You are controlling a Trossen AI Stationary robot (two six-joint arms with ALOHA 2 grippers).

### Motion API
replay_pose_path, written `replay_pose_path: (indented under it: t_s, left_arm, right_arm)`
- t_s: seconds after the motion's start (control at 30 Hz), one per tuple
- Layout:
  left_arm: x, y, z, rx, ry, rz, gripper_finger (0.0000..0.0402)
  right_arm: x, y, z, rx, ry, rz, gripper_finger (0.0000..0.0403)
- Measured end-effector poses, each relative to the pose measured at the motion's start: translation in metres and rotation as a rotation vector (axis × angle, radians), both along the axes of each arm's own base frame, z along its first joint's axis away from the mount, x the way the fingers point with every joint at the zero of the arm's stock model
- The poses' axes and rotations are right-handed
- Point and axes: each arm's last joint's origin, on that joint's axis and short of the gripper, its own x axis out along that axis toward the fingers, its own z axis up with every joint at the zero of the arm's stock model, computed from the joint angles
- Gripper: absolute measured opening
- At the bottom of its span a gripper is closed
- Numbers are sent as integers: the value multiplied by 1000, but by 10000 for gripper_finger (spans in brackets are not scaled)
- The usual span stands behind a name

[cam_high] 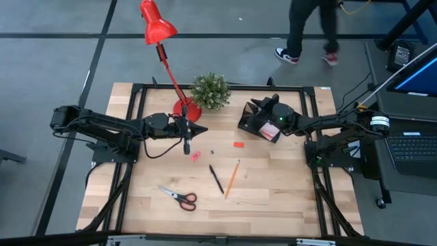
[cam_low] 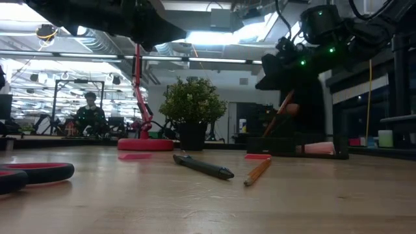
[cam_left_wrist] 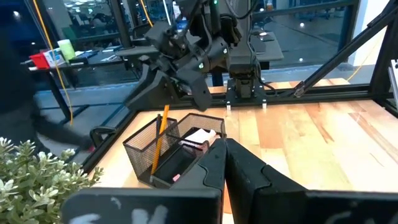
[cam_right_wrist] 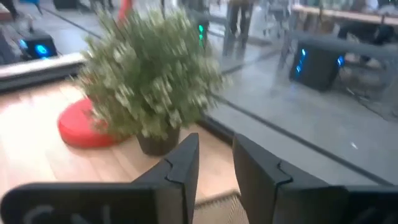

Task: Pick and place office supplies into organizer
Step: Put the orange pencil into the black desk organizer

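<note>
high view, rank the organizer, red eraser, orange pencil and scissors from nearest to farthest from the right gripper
From the right gripper:
1. organizer, directly under it
2. red eraser, toward table centre
3. orange pencil, nearer the front
4. scissors, front left

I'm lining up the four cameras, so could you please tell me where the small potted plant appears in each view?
High view: potted plant at the table's far edge, beside the lamp's red base.
Low view: plant left of centre, red base to its left.
Left wrist view: leaves at lower left.
Right wrist view: plant left of centre, in the upper part.
Shared landmark, except in the left wrist view: the red base.
</note>
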Motion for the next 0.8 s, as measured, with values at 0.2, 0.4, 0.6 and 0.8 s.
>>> replay_pose_path:
  t_s: [0.2, 0.4, 0.6, 0.8]
  left_arm:
    - [0, 0, 0, 0, 0, 0, 3]
    - [0, 0, 0, 0, -1, -1, 1]
    - [0, -3, 0, -10, -2, -86, 2]
    - [0, -19, -1, -20, 5, -209, 3]
  right_arm:
    - [2, 2, 14, -115, -67, 40, 100]
    - [1, 9, 27, -131, -154, 114, 100]
    - [6, 35, 35, -162, -181, 472, 100]
    - [10, 66, 29, -125, -139, 693, 83]
